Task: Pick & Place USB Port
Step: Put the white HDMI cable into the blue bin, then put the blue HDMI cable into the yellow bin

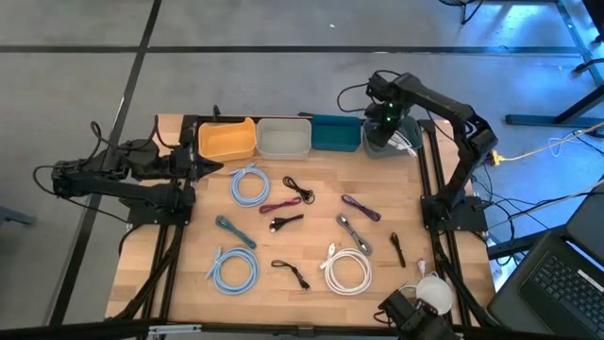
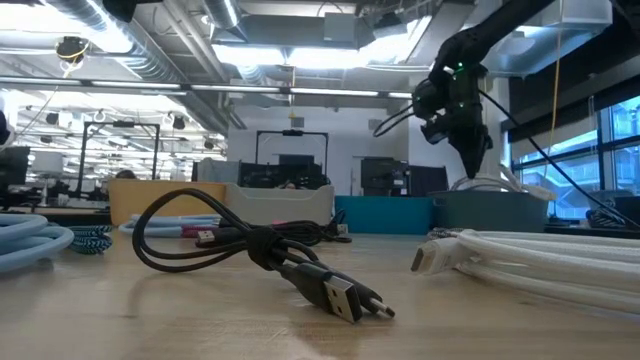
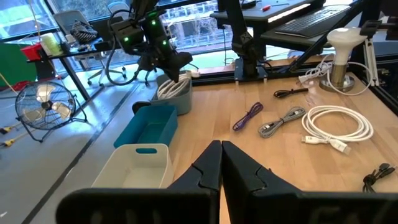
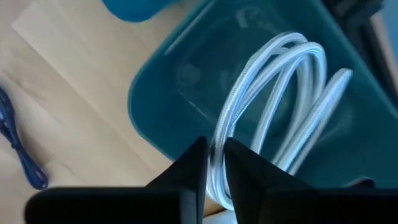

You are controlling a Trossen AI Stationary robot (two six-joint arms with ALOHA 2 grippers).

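My right gripper [image 4: 214, 160] hangs over the dark bin [image 1: 379, 144] at the table's far right, fingers pointing down, opening to let go of a coiled white cable [image 4: 273, 93] that lies inside the bin [image 4: 161, 93]. In the low view the right gripper [image 2: 472, 150] reaches down to the bin's top. My left gripper [image 1: 212, 167] is shut and empty, held level at the table's left beside the yellow bin [image 1: 226, 140]. Several loose cables lie on the table, among them a white coil [image 1: 346, 272] and a black USB cable [image 2: 270, 250]. My right gripper is letting go of one strand of the white cable's coil [image 4: 219, 134] between its two fingers, from above, pointing down. The rest of the coil lies in the dark bin below the fingers.
A white bin [image 1: 283, 138] and a blue bin [image 1: 335, 133] stand in the far row between the yellow and dark ones. Two light-blue coils [image 1: 249, 183] [image 1: 233, 270], a purple cable [image 1: 360, 207], a grey cable [image 1: 353, 232] and small black cables are spread over the table's middle.
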